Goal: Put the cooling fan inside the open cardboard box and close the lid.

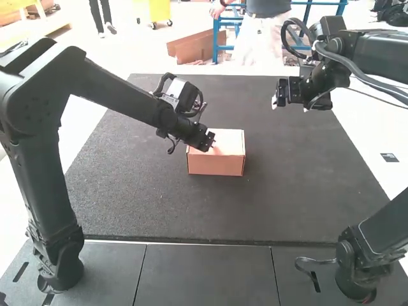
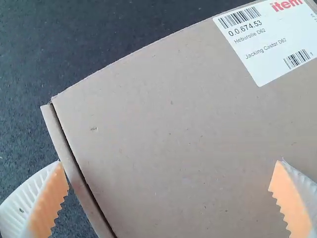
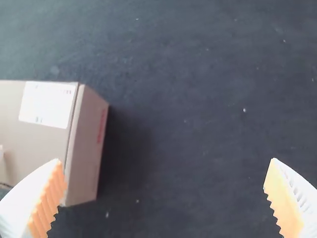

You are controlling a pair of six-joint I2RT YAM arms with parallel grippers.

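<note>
One cardboard box (image 1: 217,153) sits mid-mat (image 1: 306,191), its lid (image 2: 188,124) lying flat and shut, so the fan is presumably inside. Closing looks like the step in hand: the left gripper (image 1: 205,137) hangs at the box's far-left top edge, jaws spread. Next, I'd say, draw the left arm back. The right gripper (image 1: 280,94), jaws spread and empty, hangs far right.

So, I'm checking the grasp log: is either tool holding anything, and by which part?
Nothing is held. The left tool is open over the closed cardboard box; the right tool is open above the mat.
</note>
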